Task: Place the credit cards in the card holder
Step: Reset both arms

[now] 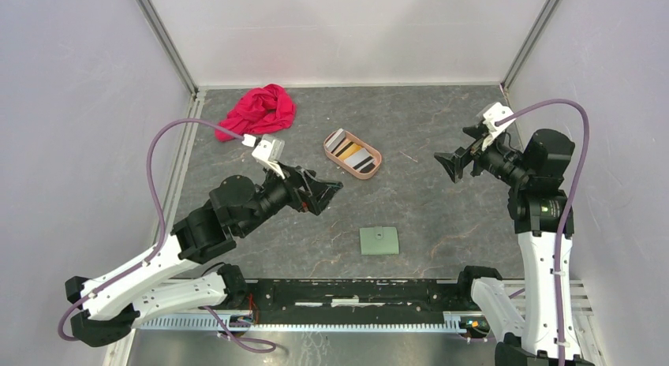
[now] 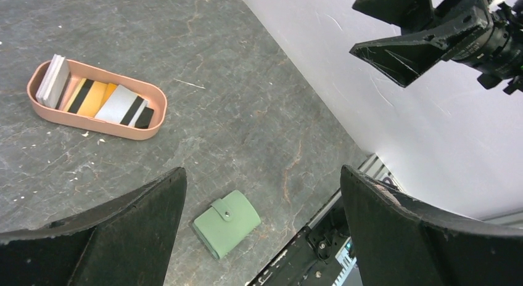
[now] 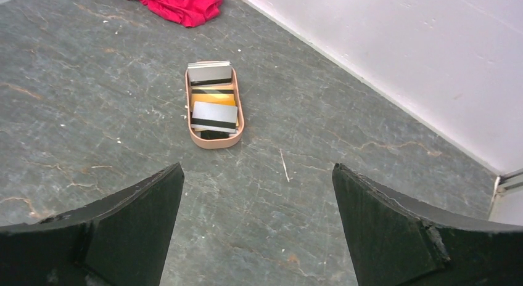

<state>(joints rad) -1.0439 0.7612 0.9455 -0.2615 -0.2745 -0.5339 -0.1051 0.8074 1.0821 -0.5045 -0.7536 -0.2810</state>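
Several credit cards [image 3: 213, 115] fill the tray [image 3: 215, 143]; card holder [image 2: 226, 223] seemingly snapped shut.

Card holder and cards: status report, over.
Left gripper open, right gripper open, both empty. Credit cards in pink tray; card holder closed, apart. Nothing blocking.

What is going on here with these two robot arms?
Nothing is held yet. The left arm and the right arm hover above the table, both with jaws open and empty. The credit cards lie stacked in the pinkish tray. The green card holder lies shut on the table, nearer the arm bases and apart from the tray.
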